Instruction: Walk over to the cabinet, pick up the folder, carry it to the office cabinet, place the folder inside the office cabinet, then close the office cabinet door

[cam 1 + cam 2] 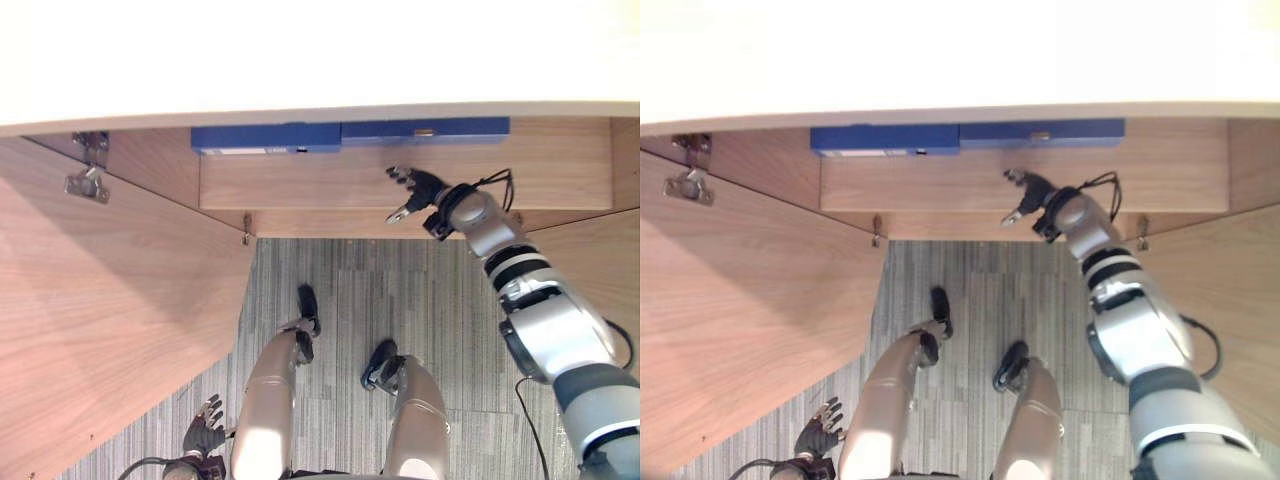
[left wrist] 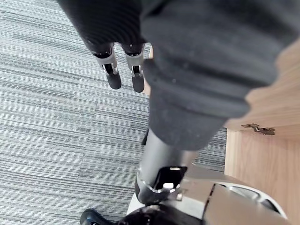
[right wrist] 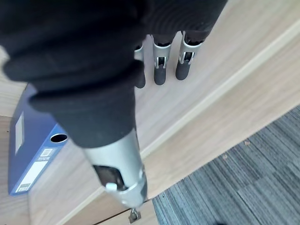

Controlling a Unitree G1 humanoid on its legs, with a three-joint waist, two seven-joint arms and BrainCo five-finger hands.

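Note:
Two blue folders lie side by side at the back of the wooden cabinet shelf [image 1: 300, 185], the left one [image 1: 265, 138] with a white spine label and the right one [image 1: 425, 128] beside it. One blue folder [image 3: 33, 150] also shows in the right wrist view, flat on the shelf. My right hand [image 1: 415, 190] reaches over the shelf in front of the right folder, fingers [image 3: 159, 70] straight, holding nothing and apart from the folders. My left hand [image 1: 205, 432] hangs low beside my left side, fingers [image 2: 124, 75] relaxed over the carpet.
The cabinet's left door [image 1: 100, 330] stands wide open with a metal hinge [image 1: 88, 180] near its top. The right door [image 1: 600, 260] is open too, close behind my right arm. A light wooden cabinet top [image 1: 320, 50] overhangs the shelf. Grey striped carpet [image 1: 340, 290] lies between the doors.

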